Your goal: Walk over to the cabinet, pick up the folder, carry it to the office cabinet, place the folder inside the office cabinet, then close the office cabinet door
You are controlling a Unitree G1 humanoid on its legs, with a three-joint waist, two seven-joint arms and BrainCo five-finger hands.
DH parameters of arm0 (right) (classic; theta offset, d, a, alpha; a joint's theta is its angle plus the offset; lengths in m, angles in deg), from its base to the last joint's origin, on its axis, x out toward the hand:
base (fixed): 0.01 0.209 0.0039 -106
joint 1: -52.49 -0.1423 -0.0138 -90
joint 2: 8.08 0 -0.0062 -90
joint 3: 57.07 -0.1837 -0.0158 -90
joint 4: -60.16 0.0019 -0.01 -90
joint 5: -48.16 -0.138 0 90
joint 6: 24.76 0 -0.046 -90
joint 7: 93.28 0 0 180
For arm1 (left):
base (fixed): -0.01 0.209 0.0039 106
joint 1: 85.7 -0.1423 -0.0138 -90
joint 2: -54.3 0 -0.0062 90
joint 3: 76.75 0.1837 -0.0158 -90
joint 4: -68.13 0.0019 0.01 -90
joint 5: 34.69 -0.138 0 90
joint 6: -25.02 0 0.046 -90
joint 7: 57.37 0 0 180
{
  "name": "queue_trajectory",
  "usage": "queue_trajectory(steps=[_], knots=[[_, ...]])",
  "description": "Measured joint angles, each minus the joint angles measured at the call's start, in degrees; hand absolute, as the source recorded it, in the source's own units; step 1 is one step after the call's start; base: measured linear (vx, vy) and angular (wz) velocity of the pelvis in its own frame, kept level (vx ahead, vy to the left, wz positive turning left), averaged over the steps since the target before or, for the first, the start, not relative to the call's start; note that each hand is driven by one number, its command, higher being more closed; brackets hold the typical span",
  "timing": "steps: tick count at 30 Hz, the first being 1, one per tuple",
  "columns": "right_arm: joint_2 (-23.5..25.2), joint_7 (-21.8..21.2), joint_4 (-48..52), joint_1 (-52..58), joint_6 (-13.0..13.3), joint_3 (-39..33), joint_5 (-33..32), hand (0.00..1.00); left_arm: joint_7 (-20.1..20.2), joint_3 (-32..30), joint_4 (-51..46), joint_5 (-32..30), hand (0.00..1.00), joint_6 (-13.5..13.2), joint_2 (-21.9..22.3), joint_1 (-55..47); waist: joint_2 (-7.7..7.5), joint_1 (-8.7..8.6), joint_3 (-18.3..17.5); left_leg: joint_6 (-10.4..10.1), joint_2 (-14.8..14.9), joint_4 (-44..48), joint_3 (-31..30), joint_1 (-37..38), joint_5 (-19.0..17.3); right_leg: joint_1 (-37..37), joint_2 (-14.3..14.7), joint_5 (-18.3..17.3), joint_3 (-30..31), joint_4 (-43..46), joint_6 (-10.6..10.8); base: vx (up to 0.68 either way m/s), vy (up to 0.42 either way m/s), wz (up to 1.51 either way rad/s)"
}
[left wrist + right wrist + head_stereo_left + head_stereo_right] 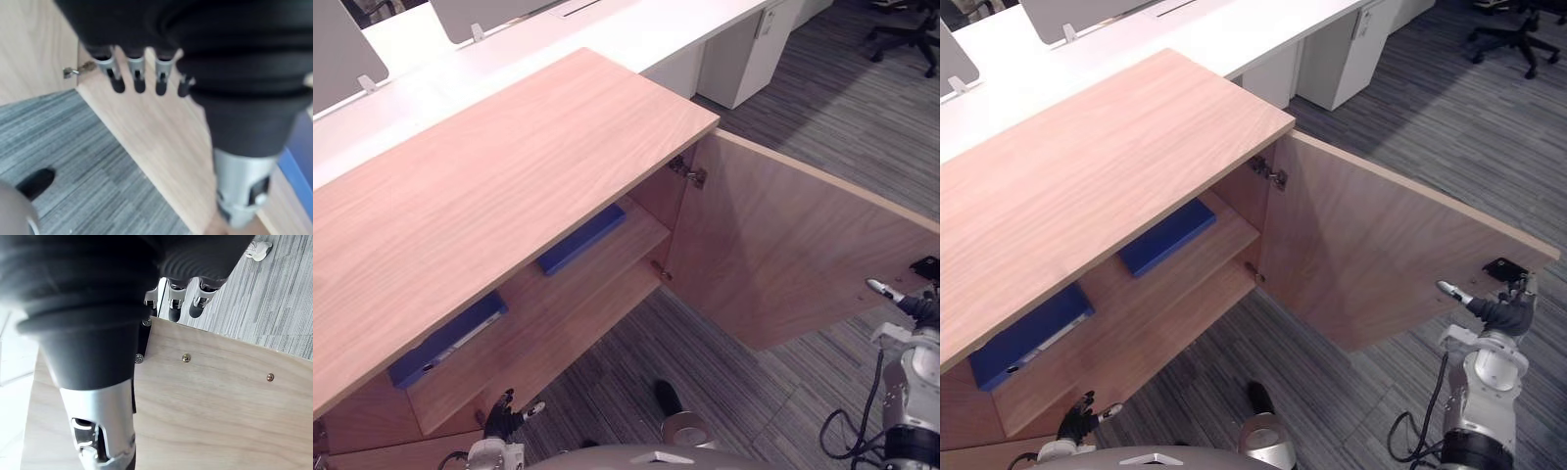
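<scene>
Open wooden cabinet [489, 186], door [783, 255] swung wide at right, blue folder [579, 238] on shelf [558, 304] inside, second folder [445, 340] to its left, right hand [1503, 311] with fingers straight over door's outer edge, left hand [502, 413] near left, fingers relaxed, empty

The office cabinet [489, 196] is light wood with a flat top. Its door [783, 255] stands wide open, hinged at the right of the opening. One blue folder [582, 238] lies flat on the upper shelf [558, 304] (hinge side). A second blue folder [450, 338] lies flat further left, well apart.
</scene>
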Motion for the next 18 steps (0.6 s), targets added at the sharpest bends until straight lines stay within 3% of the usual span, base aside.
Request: queue_trajectory(steps=[4,9,14,18], knots=[[4.34,-0.03,5.38,3.15,0.72,1.03,-0.07,0.00,0.01,0.03,0.03,-0.55,0.00,0.00,0.00,1.06,-0.17,0.01,-0.10,-0.01,0.07,0.02,0.03,0.16,0.19,-0.15,0.24,0.73,-0.01,0.28,-0.10,-0.10,-0.069,-0.11],[10.07,-0.18,10.51,7.33,1.88,4.02,-0.50,0.00,-0.01,0.05,0.11,-1.28,0.00,0.13,-0.03,1.25,-1.57,0.19,-0.69,-0.14,0.30,0.02,0.00,0.14,0.77,-0.44,0.30,0.85,0.01,-0.09,-0.85,-0.13,-0.077,-0.06],[15.45,-0.76,15.59,13.34,3.80,11.09,-1.18,0.00,-0.17,0.02,1.39,-2.43,0.00,0.64,-0.07,1.41,-3.07,1.29,-1.56,-0.62,0.49,-0.04,-0.27,-0.21,0.56,-1.37,0.52,1.82,-0.43,0.08,-2.24,-0.11,-0.076,-0.27],[17.78,-1.35,19.02,18.57,5.64,17.71,-1.26,0.00,-0.48,-0.08,2.62,-3.46,0.00,1.07,-0.05,1.94,-3.20,1.35,-1.67,-0.64,0.61,-0.30,-0.55,-0.23,0.63,-1.89,0.71,2.50,-1.94,0.48,-2.09,-0.08,-0.072,-0.29]])
